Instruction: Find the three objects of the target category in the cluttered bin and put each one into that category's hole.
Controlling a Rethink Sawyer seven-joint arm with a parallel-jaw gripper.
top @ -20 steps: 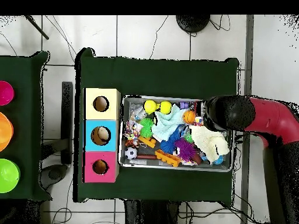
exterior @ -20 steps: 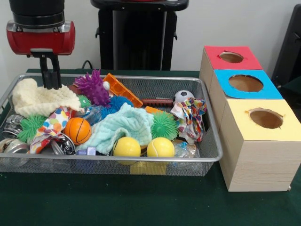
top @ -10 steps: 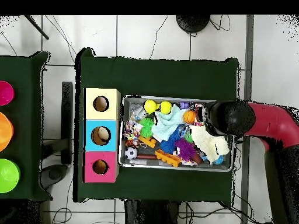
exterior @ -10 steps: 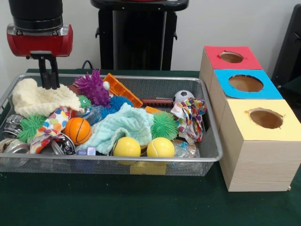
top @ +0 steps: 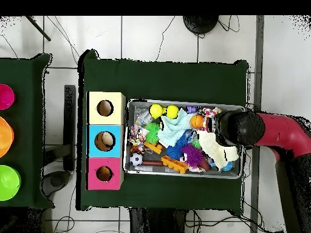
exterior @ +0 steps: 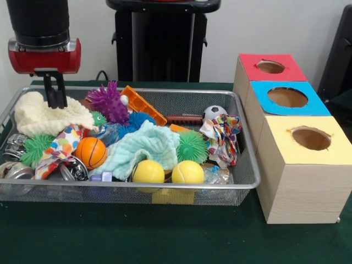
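A wire mesh bin [exterior: 231, 186] holds a jumble of toys and cloths. My gripper [exterior: 55, 102] hangs over the bin's left end, nearer the front, fingers together, tips at the top of a cream knitted cloth [exterior: 44, 116]. Nothing shows between the fingers. Two yellow balls [exterior: 148, 171] [exterior: 187, 172] lie at the bin's front, an orange basketball [exterior: 91, 152] to their left, a small soccer ball [exterior: 214, 113] at the back right. In the overhead view the arm's head [top: 239, 127] hides the gripper over the bin's right end [top: 242, 167].
Three wooden boxes stand right of the bin, with red [exterior: 270, 67], blue [exterior: 287, 98] and yellow [exterior: 311, 138] holed tops. Also in the bin: a teal cloth [exterior: 140, 147], a purple spiky ball [exterior: 109, 102], green spiky balls [exterior: 192, 146], patterned rags [exterior: 223, 135], an orange plastic piece [exterior: 143, 104].
The gripper has drifted a little left in the front view and come down slightly toward the cream cloth. The bin's contents have not moved.
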